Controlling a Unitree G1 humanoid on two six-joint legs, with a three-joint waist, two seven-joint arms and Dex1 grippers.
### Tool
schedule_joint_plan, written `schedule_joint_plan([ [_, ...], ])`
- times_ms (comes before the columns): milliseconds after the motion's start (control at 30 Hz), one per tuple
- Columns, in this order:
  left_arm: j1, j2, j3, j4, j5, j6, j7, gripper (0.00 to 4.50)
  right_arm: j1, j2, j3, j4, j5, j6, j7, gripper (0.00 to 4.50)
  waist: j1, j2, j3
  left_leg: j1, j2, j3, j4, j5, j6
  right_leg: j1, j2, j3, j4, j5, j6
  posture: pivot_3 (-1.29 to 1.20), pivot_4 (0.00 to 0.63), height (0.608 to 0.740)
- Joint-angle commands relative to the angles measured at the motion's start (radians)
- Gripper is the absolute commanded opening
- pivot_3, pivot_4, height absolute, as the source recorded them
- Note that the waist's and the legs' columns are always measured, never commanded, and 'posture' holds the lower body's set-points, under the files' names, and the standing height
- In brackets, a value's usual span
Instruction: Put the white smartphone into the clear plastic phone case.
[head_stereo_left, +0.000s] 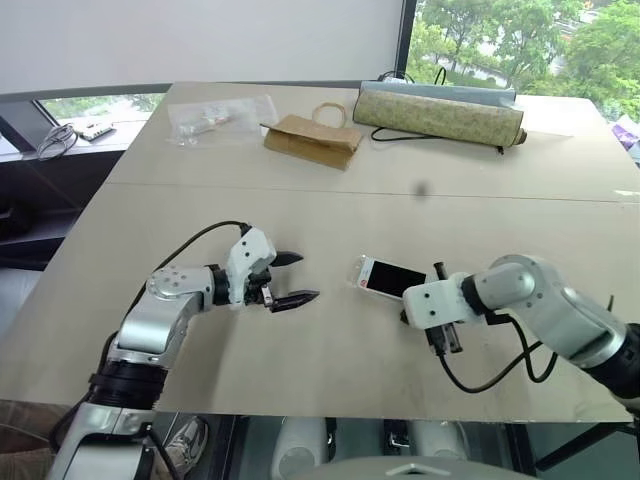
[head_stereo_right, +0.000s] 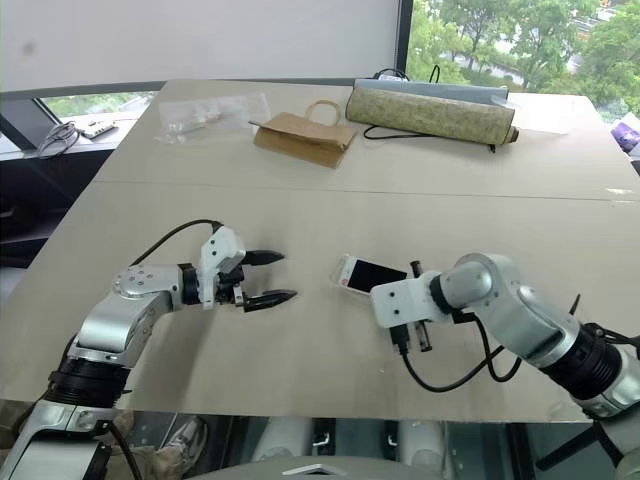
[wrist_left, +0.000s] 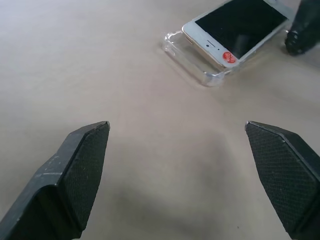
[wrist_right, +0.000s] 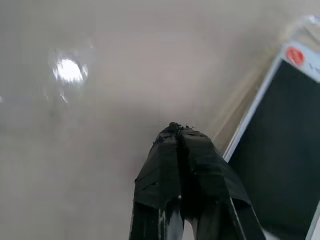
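A pale beige table carries everything, with a seam running across it beyond the phone. The phone lies screen up near the middle, resting in a clear case whose rim juts out past one end; the case lies on the table. Well beyond the phone, at the far edge, lie a brown paper bag, a rolled mat to the bag's right, and a crinkled clear plastic bag to its left.
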Motion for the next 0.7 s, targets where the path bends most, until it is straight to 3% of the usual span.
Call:
schedule_joint_plan([
  [33, -0.020, -0.009, -0.007, -0.028, 0.004, -0.005, 0.006, 4.50, 0.003, -0.030, -0.049, 0.040, -0.040, -0.024, 0.005, 0.03, -0.001, 0.000, 0.000, 0.000, 0.000, 0.000, 0.000, 0.000, 0.000, 0.000, 0.000, 0.000, 0.000, 0.000, 0.000, 0.00, 0.150, 0.740],
  [233, -0.027, -0.021, -0.013, -0.033, 0.005, 0.000, 0.013, 4.50, 0.019, -0.030, -0.082, 0.101, -0.052, -0.061, -0.001, 0.03, 0.000, 0.000, 0.000, 0.000, 0.001, 0.000, 0.000, 0.000, 0.000, 0.000, 0.001, 0.000, 0.000, 0.000, 0.000, 0.00, 0.150, 0.740],
  [367, -0.028, -0.034, -0.023, -0.047, 0.006, 0.001, 0.035, 4.50, 0.057, 0.032, -0.186, 0.011, 0.113, 0.041, 0.012, 0.03, 0.000, -0.001, 0.000, 0.000, 0.000, 0.000, 0.000, 0.000, 0.000, 0.000, 0.000, 0.000, 0.000, 0.000, 0.000, 0.00, 0.150, 0.740],
  [533, -0.037, -0.081, -0.045, -0.066, 0.015, -0.005, 0.076, 4.50, 0.072, 0.191, -0.377, -0.097, 0.329, 0.225, -0.084, 0.03, -0.001, -0.001, 0.000, 0.000, 0.001, -0.001, 0.000, 0.000, 0.000, 0.000, 0.002, 0.001, 0.001, 0.002, -0.003, 0.00, 0.150, 0.740],
  [700, -0.055, -0.118, -0.081, -0.039, 0.056, -0.044, 0.095, 4.50, 0.047, 0.217, -0.363, -0.063, 0.264, 0.250, -0.203, 0.03, 0.000, -0.001, 0.000, 0.000, 0.000, -0.001, 0.000, 0.000, 0.000, 0.000, 0.002, 0.001, 0.000, 0.002, -0.003, 0.00, 0.150, 0.740],
])
